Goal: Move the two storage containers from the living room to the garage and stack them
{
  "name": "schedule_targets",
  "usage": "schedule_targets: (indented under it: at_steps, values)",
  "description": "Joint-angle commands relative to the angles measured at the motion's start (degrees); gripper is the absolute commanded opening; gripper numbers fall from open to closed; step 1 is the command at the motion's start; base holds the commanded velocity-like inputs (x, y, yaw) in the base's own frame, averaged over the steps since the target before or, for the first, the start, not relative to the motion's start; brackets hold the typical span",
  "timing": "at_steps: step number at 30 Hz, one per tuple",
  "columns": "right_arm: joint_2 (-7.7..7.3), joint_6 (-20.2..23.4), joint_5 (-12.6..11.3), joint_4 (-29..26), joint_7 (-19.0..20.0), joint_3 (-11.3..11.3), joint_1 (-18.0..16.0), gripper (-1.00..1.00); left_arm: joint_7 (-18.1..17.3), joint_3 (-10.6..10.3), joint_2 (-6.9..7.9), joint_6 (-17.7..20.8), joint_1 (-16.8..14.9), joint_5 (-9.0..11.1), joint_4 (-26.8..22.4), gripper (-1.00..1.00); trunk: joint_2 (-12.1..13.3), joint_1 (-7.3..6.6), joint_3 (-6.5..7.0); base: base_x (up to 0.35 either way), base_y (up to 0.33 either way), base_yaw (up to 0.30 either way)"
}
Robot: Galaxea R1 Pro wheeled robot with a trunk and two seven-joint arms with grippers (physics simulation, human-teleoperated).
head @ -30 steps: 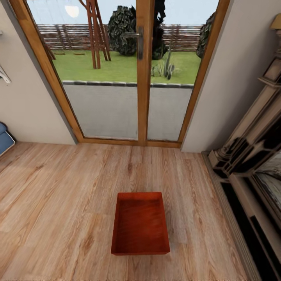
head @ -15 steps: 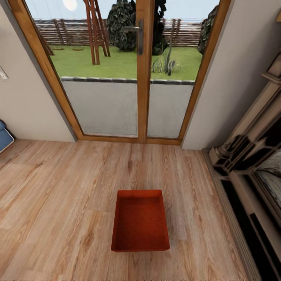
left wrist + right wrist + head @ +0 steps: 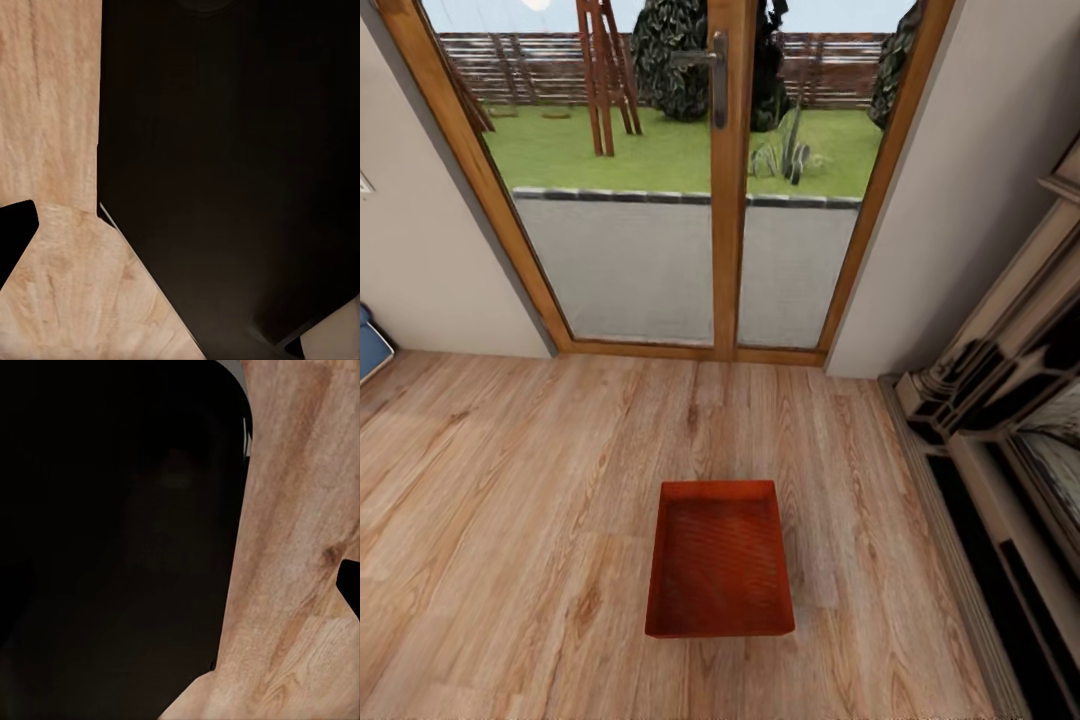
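A smooth, matte black body panel (image 3: 225,165) with straight angled edges and a thin pale rim appears in the left wrist view; a similar black shell (image 3: 112,532) with a rounded corner appears in the right wrist view.

No text, label, brand, number or sign could be read: none was seen on the bin (image 3: 720,560), the door (image 3: 726,180) or the walls.

Open plank floor (image 3: 510,520) is surrounding the orange-red bin (image 3: 720,575); the fireplace surround (image 3: 1000,420) is well off to its right.
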Motion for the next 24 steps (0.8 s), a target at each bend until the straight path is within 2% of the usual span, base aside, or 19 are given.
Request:
schedule_targets:
  at_steps: [1,24]
  values:
    - [0.04,-0.26,-0.49,0.14,-0.07,0.48,-0.04,1.00,0.18,0.04,-0.01,0.16,-0.03,0.36,-0.02,1.00,-0.02,0.00,-0.04,0.000,0.000,0.000]
    - [0.13,0.25,0.09,0.14,0.33,0.64,-0.04,1.00,0.18,0.04,-0.01,0.15,-0.01,0.36,-0.02,1.00,-0.02,0.00,-0.63,0.000,0.000,0.000]
